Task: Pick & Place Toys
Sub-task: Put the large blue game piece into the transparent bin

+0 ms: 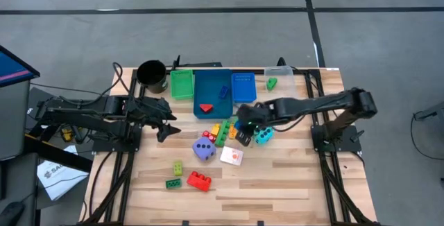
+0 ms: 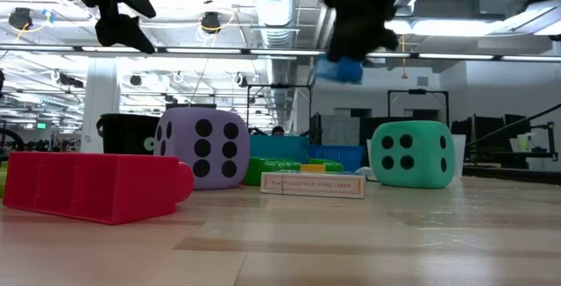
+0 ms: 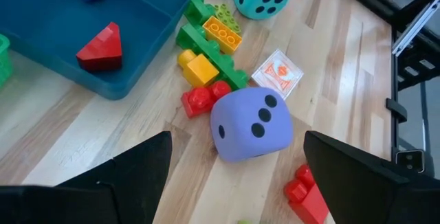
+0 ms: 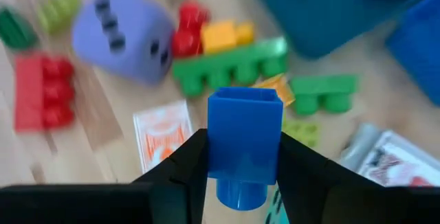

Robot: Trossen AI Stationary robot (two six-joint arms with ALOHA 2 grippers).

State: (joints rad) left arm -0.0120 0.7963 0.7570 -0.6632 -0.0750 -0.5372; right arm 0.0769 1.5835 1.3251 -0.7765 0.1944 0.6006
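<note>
Pincer on the right arm (image 4: 244,157) is clamped on a small blue brick (image 4: 244,145), lifted above the loose toys on the desk (image 1: 291,177), and could drop it if that narrow grip slips.

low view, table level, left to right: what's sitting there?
red brick → black cup → purple die → card deck → teal die.
</note>
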